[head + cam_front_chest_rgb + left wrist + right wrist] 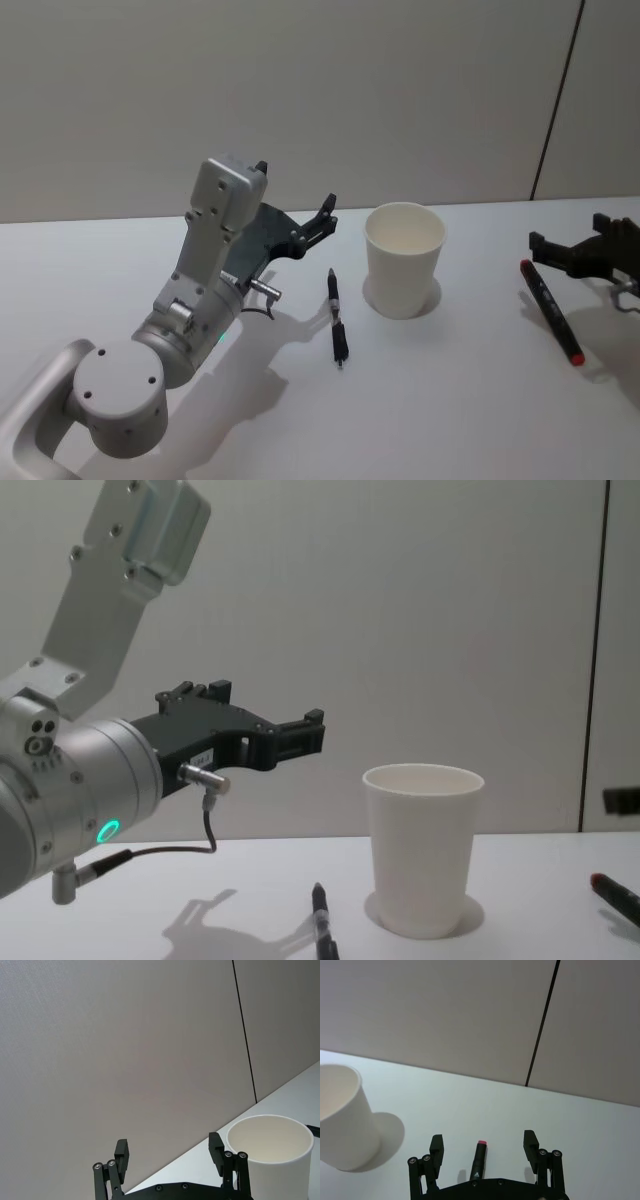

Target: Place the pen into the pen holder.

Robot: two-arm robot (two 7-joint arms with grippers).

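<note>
Since two pens lie on the bench (450, 420), it is not certain which one the task means. A black pen (336, 320) lies flat just left of the white paper cup (403, 260), close to it but not touching. A red-tipped pen (549, 310) lies well apart on the cup's right. The right claw (483, 1138) hangs over that red-tipped pen with its fingers spread and holding nothing; in the right wrist view the pen lies between them. The left claw (168, 1146) is raised off the bench, also spread wide and holding nothing, and points toward the cup and the wall.

Either pen looks light and stiff, with a smooth round barrel that could roll or slip from a loose pinch. The best hold is probably across the barrel near its middle, so it does not swing when lifted. The cup looks light and easy to tip, so the pen should go in upright without knocking the rim.
</note>
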